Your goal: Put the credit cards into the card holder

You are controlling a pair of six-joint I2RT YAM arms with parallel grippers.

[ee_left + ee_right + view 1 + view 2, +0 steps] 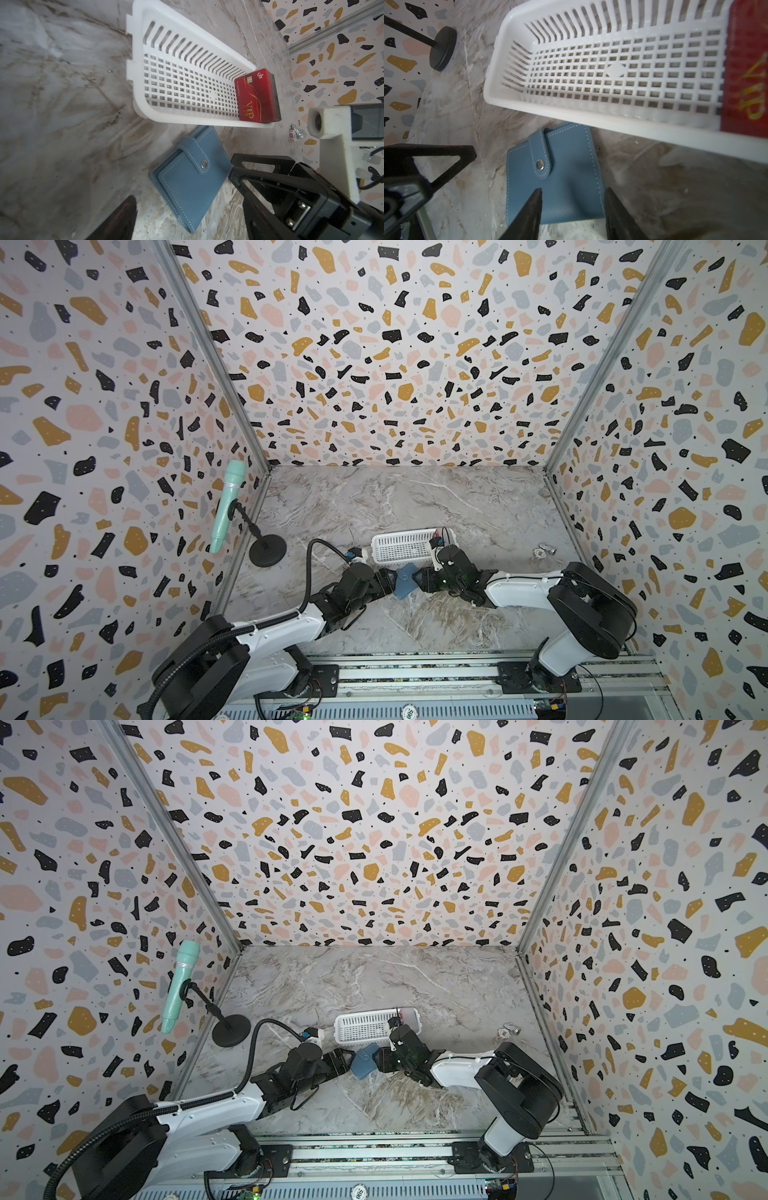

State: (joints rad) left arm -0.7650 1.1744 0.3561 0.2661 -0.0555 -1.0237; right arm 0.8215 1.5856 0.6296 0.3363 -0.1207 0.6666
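The card holder (404,584) (363,1064) is a blue wallet lying shut on the marble, its snap tab fastened, just in front of the basket. The credit cards (256,95) (745,72) are a red stack with gold VIP lettering standing at one end inside the basket. My left gripper (189,220) (388,578) is open at the wallet's left side, with a wallet corner between its fingers. My right gripper (572,199) (419,578) is open over the wallet (554,176) from the right, one fingertip above its face and one at its edge.
The white perforated basket (399,547) (187,83) lies directly behind the wallet. A mint-green microphone (226,506) on a black stand (267,551) stands at the left wall. A small metallic object (544,551) lies near the right wall. Patterned walls enclose three sides.
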